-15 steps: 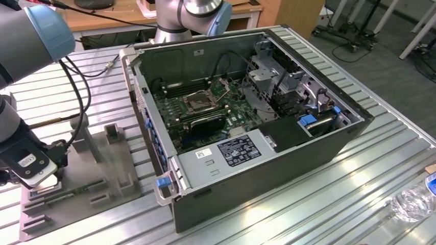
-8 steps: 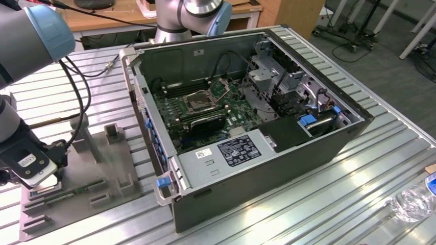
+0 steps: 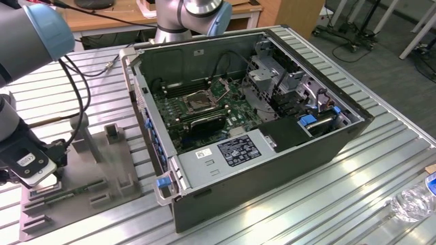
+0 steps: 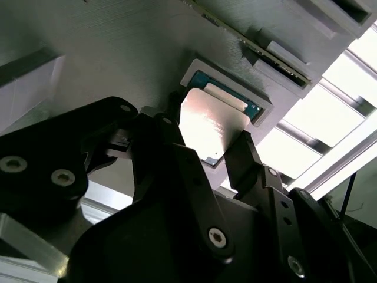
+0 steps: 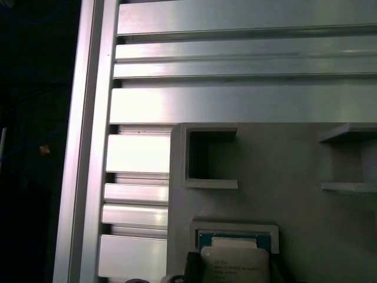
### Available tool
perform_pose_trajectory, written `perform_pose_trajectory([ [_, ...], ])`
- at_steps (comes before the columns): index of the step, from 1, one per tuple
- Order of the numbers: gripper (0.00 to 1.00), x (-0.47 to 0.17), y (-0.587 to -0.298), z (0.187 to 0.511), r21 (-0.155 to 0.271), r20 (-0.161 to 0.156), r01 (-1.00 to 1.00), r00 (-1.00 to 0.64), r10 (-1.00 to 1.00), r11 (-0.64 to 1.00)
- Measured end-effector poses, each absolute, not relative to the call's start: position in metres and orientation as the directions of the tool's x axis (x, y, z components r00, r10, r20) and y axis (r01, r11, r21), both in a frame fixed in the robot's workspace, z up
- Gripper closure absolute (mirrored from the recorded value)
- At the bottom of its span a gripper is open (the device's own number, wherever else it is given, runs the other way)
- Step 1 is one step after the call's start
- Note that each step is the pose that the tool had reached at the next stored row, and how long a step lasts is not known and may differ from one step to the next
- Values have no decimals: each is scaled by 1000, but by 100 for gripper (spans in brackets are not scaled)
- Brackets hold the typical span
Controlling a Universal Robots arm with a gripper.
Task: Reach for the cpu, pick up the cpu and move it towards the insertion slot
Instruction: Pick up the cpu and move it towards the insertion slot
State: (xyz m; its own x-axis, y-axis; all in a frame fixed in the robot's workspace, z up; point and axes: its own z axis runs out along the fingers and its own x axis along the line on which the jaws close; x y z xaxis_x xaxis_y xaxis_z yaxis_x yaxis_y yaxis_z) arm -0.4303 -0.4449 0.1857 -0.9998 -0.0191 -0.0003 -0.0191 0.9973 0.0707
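Observation:
The cpu (image 4: 215,121), a small square chip with a silvery top and a green edge, sits at its shallow pocket in the grey fixture plate (image 3: 109,168), at the exterior view's lower left. My gripper (image 4: 208,128) is down over it, and a black finger (image 4: 174,127) presses each of two opposite sides, so it looks shut on the chip. In the first wrist view the cpu (image 5: 235,264) shows just below the pocket's rim, with the gripper (image 5: 234,272) around it. The insertion slot (image 3: 199,100), a shiny frame with a dark centre, lies on the green motherboard inside the open computer case.
The open computer case (image 3: 272,153) stands to the exterior view's right of the fixture plate. A green memory stick (image 3: 71,193) lies on the plate beside my gripper (image 3: 42,185). Raised grey blocks (image 3: 112,133) stick up from the plate. A water bottle (image 3: 414,201) lies at the lower right.

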Motion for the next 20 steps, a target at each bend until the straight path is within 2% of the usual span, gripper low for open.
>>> perform_pose_trajectory([
  [20, 46, -430, -445, 199, 71, 0, -19, -1000, -19, 997],
])
